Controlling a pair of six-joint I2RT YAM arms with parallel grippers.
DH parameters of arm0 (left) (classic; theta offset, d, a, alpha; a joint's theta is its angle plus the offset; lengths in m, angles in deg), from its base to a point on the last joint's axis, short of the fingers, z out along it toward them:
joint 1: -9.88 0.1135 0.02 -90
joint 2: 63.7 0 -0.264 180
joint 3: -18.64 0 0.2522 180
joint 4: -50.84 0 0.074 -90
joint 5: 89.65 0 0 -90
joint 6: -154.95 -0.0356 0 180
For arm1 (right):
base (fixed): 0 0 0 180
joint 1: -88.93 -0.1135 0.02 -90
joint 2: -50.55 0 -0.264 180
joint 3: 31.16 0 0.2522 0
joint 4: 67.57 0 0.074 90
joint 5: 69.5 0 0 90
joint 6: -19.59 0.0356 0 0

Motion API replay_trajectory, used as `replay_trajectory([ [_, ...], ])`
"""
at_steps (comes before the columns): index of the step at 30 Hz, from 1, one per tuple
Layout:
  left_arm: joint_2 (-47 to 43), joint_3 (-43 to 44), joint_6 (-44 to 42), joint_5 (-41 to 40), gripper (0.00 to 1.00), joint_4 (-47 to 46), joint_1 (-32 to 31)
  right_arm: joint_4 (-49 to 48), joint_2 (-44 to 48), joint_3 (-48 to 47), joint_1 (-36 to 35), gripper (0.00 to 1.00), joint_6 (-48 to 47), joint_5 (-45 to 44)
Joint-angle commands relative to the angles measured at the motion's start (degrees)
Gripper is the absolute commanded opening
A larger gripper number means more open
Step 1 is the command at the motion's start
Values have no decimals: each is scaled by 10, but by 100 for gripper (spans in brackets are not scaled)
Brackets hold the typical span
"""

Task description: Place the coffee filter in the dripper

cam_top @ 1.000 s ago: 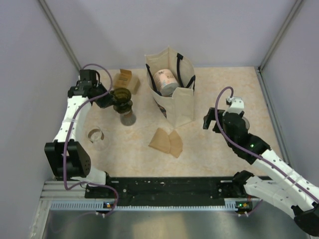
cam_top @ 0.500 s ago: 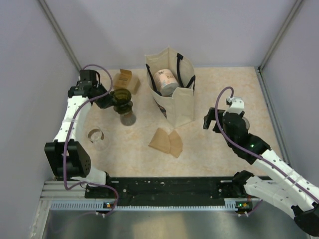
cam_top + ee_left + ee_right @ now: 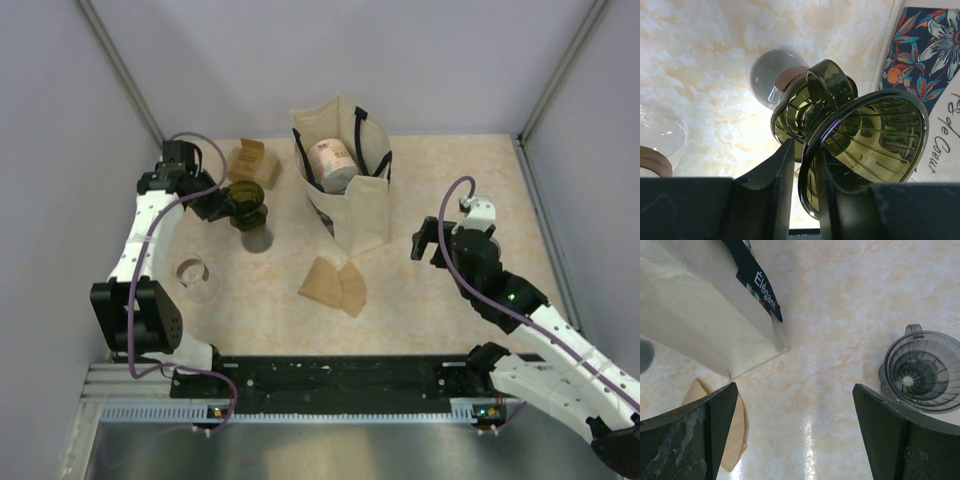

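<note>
Beige marble desk (image 3: 450,170), grey walls round it. L pincer (image 3: 805,165) opening around rim of green dripper (image 3: 875,135), approx 9 o'clock of the cloth bag (image 3: 345,200). Grey cup (image 3: 767,80) sits just under it; can't tell if they touch. R pincer (image 3: 794,387) wide apart, holding nothing, over bare desk at 3 o'clock of the filters (image 3: 335,285). Filters lie flat on desk at 6 o'clock of bag, apart from both pincers & drippers. R wrist cam also shows a grey dripper (image 3: 920,372) upright on desk, at 3 o'clock in that view. Glass (image 3: 192,272) at 9 o'clock of filters, box (image 3: 252,160) at 12 o'clock of green dripper.
</note>
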Motion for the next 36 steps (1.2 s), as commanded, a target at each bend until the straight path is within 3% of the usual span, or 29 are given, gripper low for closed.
replay_trajectory([
  [1,-3,29,-10,-1,33,2,2,-4,8,-6,7,99,3,-13],
  [8,-31,51,-14,-5,51,6,2,-5,8,-7,7,99,1,-7],
  [12,-64,66,-28,-1,82,6,2,-8,5,-7,7,99,-6,6],
  [17,-161,-4,-54,10,99,-11,-2,-26,-12,-4,7,99,-29,51],
  [20,-263,-64,-61,13,99,-37,-11,-32,-28,-12,7,99,-31,82],
  [25,-399,-176,-86,132,99,-74,-21,-53,-51,-5,7,99,-8,178],
  [27,-424,-222,-72,157,99,-76,-55,-71,-61,2,8,99,2,219],
  [32,-417,-321,-25,159,99,-161,-201,-118,-85,22,7,99,40,290],
  [36,-345,-365,16,151,99,-240,-245,-199,-118,67,5,96,91,363],
])
